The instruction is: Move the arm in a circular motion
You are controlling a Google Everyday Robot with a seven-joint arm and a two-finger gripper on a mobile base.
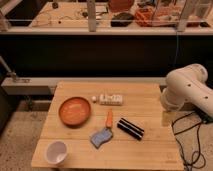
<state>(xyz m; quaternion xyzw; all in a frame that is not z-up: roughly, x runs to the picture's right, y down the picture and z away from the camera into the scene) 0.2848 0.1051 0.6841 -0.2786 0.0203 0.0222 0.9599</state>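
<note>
At the right edge of the pale wooden plank bench (140, 155) looms the thick cream-white tubular arm (187, 90), its small tan claw (167, 118) hanging just below the joint. Wide or narrow, I cannot tell. The round orange bowl (75, 111) and black oblong box (130, 128) lie inward from it, so I'd say circling wants height.

Your open room is at the table's right side; the middle is crowded.
The arm (189, 90) hangs over the right edge of the table (147, 152), with the gripper (167, 119) near the black block (130, 128). The bowl (75, 111), white box (110, 99), orange stick (109, 118) and blue cloth (101, 137) fill the centre, and a cup (56, 152) holds the front-left corner. You have bare wood at front right.
</note>
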